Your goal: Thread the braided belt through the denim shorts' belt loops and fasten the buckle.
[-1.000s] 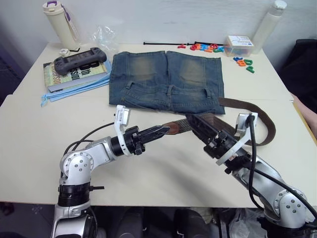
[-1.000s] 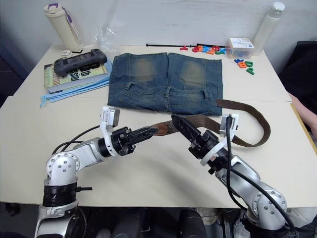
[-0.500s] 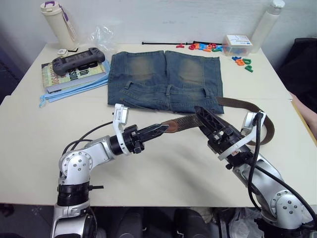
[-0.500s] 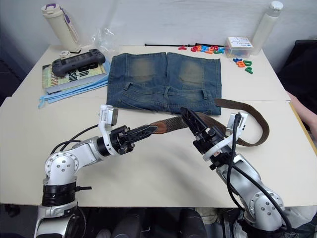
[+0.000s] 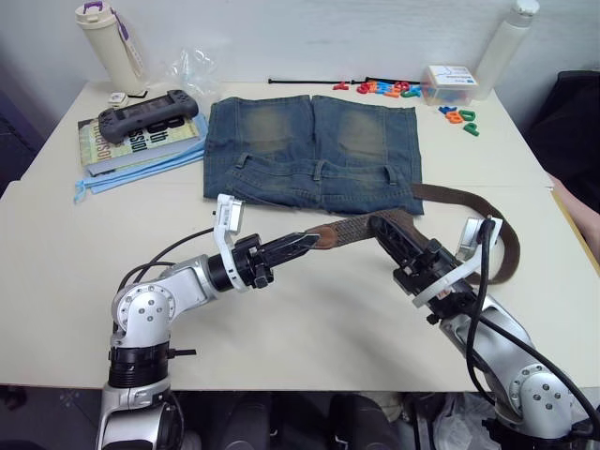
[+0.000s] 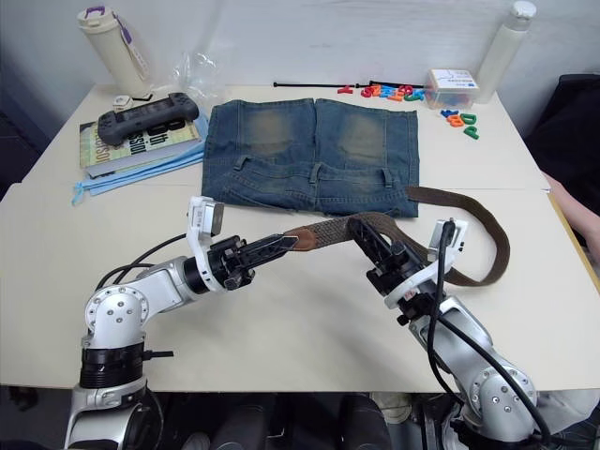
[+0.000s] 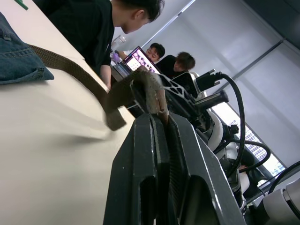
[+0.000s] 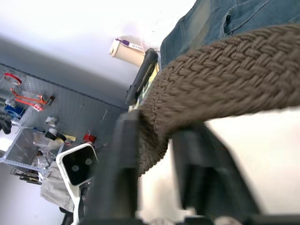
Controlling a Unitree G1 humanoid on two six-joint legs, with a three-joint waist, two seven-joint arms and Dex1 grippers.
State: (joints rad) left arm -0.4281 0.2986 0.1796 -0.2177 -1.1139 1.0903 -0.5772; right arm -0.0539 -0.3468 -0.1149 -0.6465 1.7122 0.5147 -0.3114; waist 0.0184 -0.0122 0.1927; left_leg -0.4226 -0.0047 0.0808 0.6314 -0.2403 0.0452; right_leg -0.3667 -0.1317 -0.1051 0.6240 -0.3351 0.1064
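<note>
Belt (image 5: 352,228) held above desk (image 5: 56,253), just before shorts (image 5: 314,155) waistband, unthreaded. Left gripper (image 5: 309,242) fingers pinch its leather tip; right gripper (image 5: 386,225) fingers are closing around the braid. Next: aim tip into a loop (image 5: 322,171).

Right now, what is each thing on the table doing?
braided belt: lifted between both grippers, its far part looped on the table
left gripper: jaws shut on the belt's leather tip
right gripper: jaws closing around the belt's woven part
denim shorts: lying flat, belt not yet through the belt loops
game controller: resting on a book
</note>
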